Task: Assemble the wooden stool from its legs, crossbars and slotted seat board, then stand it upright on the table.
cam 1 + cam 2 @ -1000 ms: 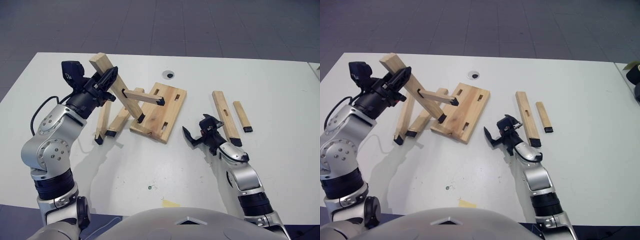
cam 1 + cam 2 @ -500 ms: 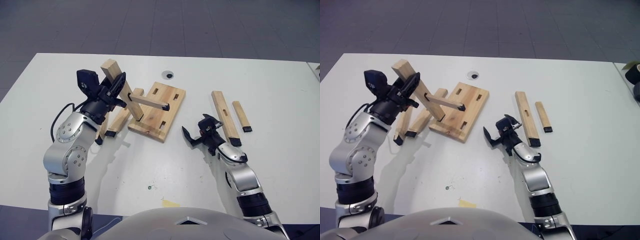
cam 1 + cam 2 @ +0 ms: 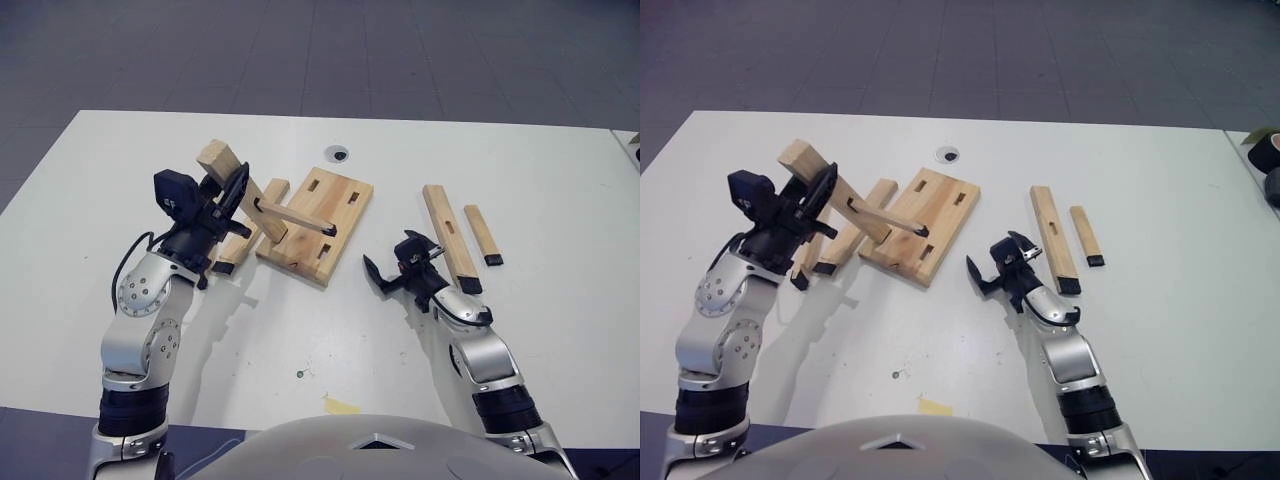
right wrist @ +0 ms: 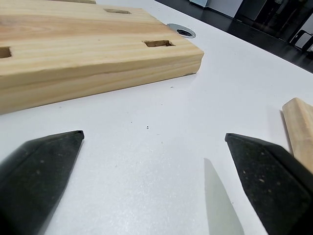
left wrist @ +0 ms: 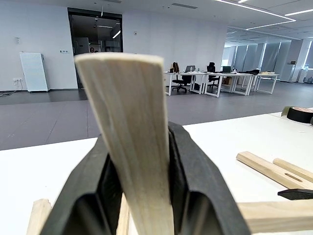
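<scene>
The seat board (image 3: 340,212) is pale, smooth bare wood; the table (image 3: 560,160) is matt white.

A white table (image 3: 560,180) seen from above. Near its middle lies a slotted seat board (image 3: 318,225), turned at an angle. Just beside the board's left edge lie two legs (image 3: 868,222), partly hidden. Well to the right lie a longer leg (image 3: 443,215) and a short crossbar (image 3: 481,232), side by side and close together. Beyond the board is a round cable hole (image 3: 339,153). A yellow scrap (image 3: 340,406) sits at the near edge.
</scene>
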